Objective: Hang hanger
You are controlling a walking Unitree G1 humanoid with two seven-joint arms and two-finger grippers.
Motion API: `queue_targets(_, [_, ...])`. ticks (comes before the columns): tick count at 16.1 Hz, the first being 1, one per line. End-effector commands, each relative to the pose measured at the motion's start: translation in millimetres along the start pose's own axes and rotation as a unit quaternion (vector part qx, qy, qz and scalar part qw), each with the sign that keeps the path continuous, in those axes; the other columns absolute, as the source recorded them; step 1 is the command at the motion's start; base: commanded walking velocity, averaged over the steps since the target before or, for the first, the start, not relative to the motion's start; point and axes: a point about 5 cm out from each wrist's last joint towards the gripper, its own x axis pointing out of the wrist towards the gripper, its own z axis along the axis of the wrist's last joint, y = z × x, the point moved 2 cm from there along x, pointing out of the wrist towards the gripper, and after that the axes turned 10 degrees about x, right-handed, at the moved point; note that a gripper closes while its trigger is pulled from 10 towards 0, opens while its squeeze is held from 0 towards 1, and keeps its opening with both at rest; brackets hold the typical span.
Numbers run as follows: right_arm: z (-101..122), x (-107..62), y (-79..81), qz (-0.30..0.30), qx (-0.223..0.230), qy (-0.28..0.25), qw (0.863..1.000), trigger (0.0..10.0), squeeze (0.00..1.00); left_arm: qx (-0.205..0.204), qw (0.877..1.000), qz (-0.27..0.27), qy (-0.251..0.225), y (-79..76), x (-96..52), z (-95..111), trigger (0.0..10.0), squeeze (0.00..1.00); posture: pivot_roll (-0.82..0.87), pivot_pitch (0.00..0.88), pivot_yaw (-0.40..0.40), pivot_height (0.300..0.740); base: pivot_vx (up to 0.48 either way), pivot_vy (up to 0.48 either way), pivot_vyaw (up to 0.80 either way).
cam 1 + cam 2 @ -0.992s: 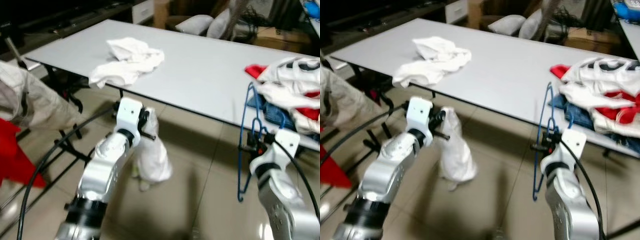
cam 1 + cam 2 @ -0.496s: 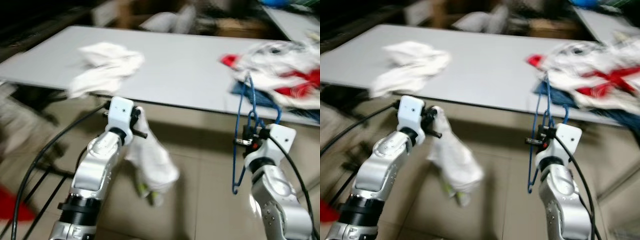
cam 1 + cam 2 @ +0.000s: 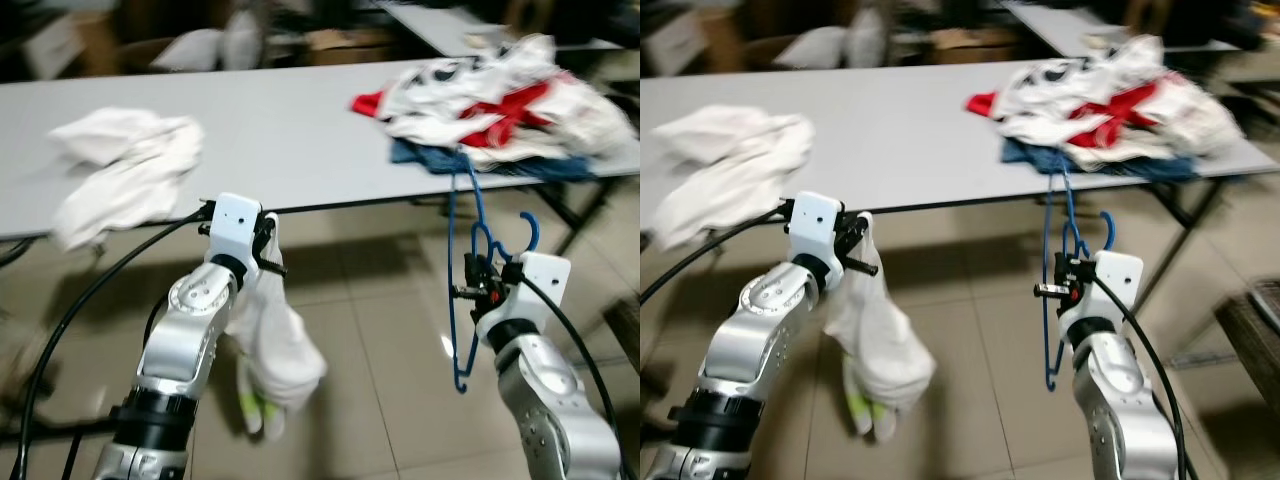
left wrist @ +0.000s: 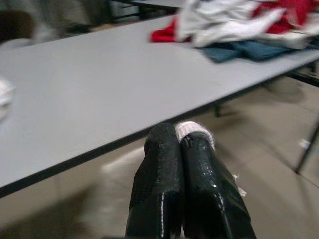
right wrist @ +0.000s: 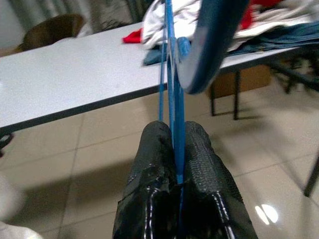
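Note:
My right gripper [image 3: 470,290] is shut on a blue wire hanger [image 3: 462,262], which it holds upright in front of the table edge; its hook [image 3: 528,228] curls up by the wrist. In the right wrist view the hanger wire [image 5: 172,89] runs between the closed fingers [image 5: 152,159]. My left gripper [image 3: 270,262] is shut on a white garment [image 3: 272,345] that dangles toward the floor. In the left wrist view a bit of white cloth [image 4: 194,130] shows at the closed fingertips [image 4: 164,149].
A long grey table [image 3: 290,130] stands ahead. On it lie a crumpled white cloth [image 3: 120,165] at the left and a pile of white, red and blue clothes [image 3: 490,100] at the right. Beige floor tiles [image 3: 380,360] spread below. Table legs [image 3: 570,210] stand at the right.
The whole picture has shifted left, so the camera has turned to the right. The clothes pile now sits nearer the centre. Both grippers keep their hold.

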Motion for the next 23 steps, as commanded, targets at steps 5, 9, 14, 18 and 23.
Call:
queue_targets(5, [-3,-3.4,9.3,0.069,-0.023,0.027,0.997,10.0,0.00,-0.002,1.000,0.002,-0.029,-2.0,2.0,16,10.0,0.00,-0.05,0.000,0.036,0.740,0.000,0.000,-0.16])
queue_targets(9, [6,-4.7,18.6,0.135,-0.079,0.025,0.987,10.0,0.00,-0.031,0.998,0.021,-0.057,8.6,2.6,26,10.0,0.00,-0.05,0.000,0.036,0.740,0.066,0.000,0.20])
queue_targets(14, [14,-3.9,13.9,0.160,-0.114,0.022,0.980,10.0,0.00,-0.011,0.997,0.027,-0.078,16.6,6.3,43,10.0,0.00,-0.05,0.000,0.031,0.740,0.303,0.000,0.48])
queue_targets(18, [28,-10.8,14.0,0.244,-0.196,0.033,0.949,10.0,0.00,-0.006,0.995,0.043,-0.088,32.6,10.1,52,10.0,0.00,-0.06,0.000,0.035,0.740,0.333,0.000,0.00])
queue_targets(23, [31,-13.8,23.5,0.288,-0.200,0.029,0.936,10.0,0.00,0.007,0.994,0.051,-0.099,46.1,11.8,61,10.0,0.00,-0.05,0.000,0.020,0.740,0.345,0.000,0.48])
